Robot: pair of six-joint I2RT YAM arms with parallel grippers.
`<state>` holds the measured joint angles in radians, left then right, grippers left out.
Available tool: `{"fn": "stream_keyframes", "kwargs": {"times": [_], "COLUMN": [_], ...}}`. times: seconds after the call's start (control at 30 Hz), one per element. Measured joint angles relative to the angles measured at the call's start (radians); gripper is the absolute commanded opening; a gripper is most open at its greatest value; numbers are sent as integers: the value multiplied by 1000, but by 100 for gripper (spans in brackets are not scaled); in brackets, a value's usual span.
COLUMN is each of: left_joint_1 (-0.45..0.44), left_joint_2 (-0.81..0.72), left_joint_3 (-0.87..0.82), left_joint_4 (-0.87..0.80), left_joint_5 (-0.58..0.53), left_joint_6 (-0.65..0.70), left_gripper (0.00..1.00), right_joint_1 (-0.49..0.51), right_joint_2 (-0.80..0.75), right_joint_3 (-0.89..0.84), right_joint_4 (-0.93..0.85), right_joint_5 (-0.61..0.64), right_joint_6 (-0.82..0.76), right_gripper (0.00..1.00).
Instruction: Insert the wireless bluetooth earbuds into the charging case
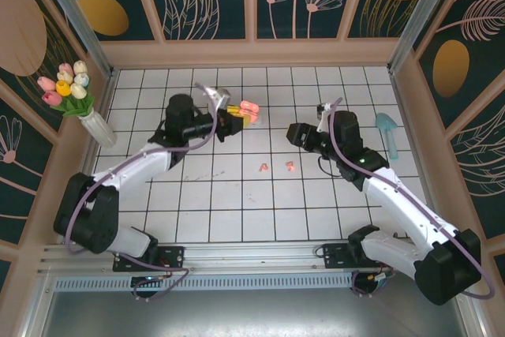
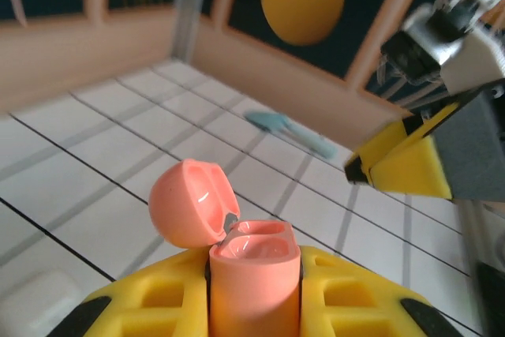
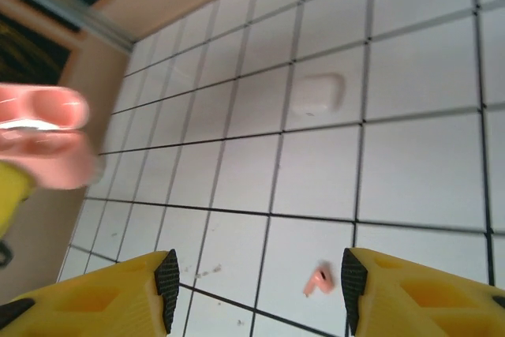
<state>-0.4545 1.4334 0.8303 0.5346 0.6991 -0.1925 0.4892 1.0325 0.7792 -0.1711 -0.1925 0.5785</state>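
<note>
Now: pink case gripped with lid up, two earbuds loose on the tiles

The left gripper sits just above centre of the top view, its yellow jaws clamped on the salmon-pink charging case. The left wrist view shows the case upright between the fingers, its rounded lid swung back to the left and both hollows bare. The right gripper is at centre right of the top view, facing the case. Its jaws stand apart with nothing between them.

One pink earbud lies on the white tiled floor at the middle of the top view, and the other pink earbud lies just to its right, apart from it. Both are well below the case in the frame. In the right wrist view one earbud shows low in the frame, close to the right fingertip.

A closed white case rests on a tile above centre in that view. A teal scoop lies at the right edge of the floor, and a vase of tulips stands at the upper left.
</note>
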Motion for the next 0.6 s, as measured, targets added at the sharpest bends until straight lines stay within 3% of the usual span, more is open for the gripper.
{"fn": "stream_keyframes", "kwargs": {"times": [0.17,0.33,0.6], "left_joint_1": [0,-7,-29], "left_joint_2": [-79,-94,-79], "left_joint_3": [-286,-374,-509], "left_joint_4": [382,581,935], "left_joint_5": [-177,-306,-387], "left_joint_6": [2,8,62], "left_gripper": [0,0,0], "right_joint_1": [72,150,243], "right_joint_2": [0,37,235], "right_joint_3": [-23,-23,35], "right_joint_4": [-51,-88,-180], "right_joint_5": [116,218,328], "right_joint_6": [136,252,409], "right_gripper": [59,59,58]}}
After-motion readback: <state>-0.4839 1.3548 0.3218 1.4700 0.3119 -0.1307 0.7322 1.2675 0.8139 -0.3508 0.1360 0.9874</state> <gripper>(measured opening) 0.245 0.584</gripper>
